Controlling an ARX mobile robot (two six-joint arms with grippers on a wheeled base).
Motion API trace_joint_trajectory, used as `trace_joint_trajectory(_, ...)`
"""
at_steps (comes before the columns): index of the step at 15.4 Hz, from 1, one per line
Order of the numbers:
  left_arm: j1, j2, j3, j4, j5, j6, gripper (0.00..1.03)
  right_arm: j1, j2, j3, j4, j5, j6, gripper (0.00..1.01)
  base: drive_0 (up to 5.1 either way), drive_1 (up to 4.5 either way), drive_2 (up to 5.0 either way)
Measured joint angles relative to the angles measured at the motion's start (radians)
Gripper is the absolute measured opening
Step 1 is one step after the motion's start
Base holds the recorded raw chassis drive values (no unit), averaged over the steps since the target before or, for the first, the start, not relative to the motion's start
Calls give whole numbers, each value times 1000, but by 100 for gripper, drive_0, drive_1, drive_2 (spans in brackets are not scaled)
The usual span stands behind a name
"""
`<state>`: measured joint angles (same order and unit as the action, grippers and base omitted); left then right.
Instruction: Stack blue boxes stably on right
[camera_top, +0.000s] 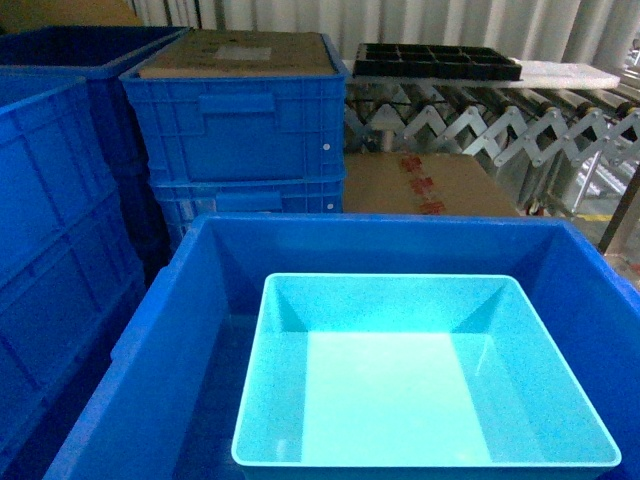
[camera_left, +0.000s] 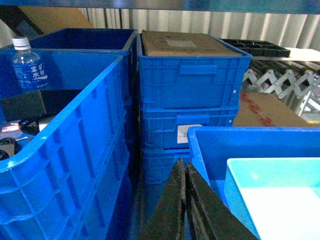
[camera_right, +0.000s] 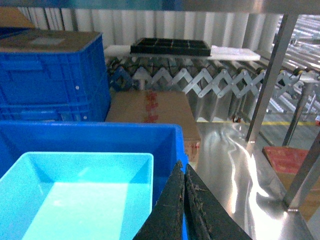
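A smooth, shallow turquoise tub (camera_top: 425, 375) with sloping walls and a rolled rim sits inside a large royal-blue crate (camera_top: 180, 330) (tub itself holds nothing). The left pincer (camera_left: 185, 172) and right pincer (camera_right: 183, 172) are both closed, gripping nothing.

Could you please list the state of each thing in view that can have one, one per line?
Turquoise tub: upright, empty, sitting inside the big blue crate.
Left gripper: fingers shut, holding nothing.
Right gripper: fingers shut, holding nothing.
Stacked crates: top one filled, cardboard showing.
Water bottle: upright, capped.
Cardboard box: closed.
Black tray: empty.
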<state>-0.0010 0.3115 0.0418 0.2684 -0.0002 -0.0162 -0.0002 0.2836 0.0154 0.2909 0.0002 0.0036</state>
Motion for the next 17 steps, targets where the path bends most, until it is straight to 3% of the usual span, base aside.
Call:
trace_joint_trajectory(5,0,-111,-27,-70,0,0,2,0,-108,-2,-113,0,0,2,0,0,0)
trace_joint_trajectory(7,0,-149,-27,-110,-1,0,2,0,-266,-2,-300,0,0,2,0,0,0)
trace_joint_trajectory(8,0,-244,-26,-257,5,1,2,0,-278,3,-278,-2,0,2,0,0,0)
trace_joint_trajectory(13,1,-301,-26,-273,-2,2,2,0,-279,-2,-294,0,-1,4,0,0,0)
trace_joint_trajectory(17,2,-301,-26,-273,0,2,53,0,-279,-2,-295,0,-1,58,0,0,0)
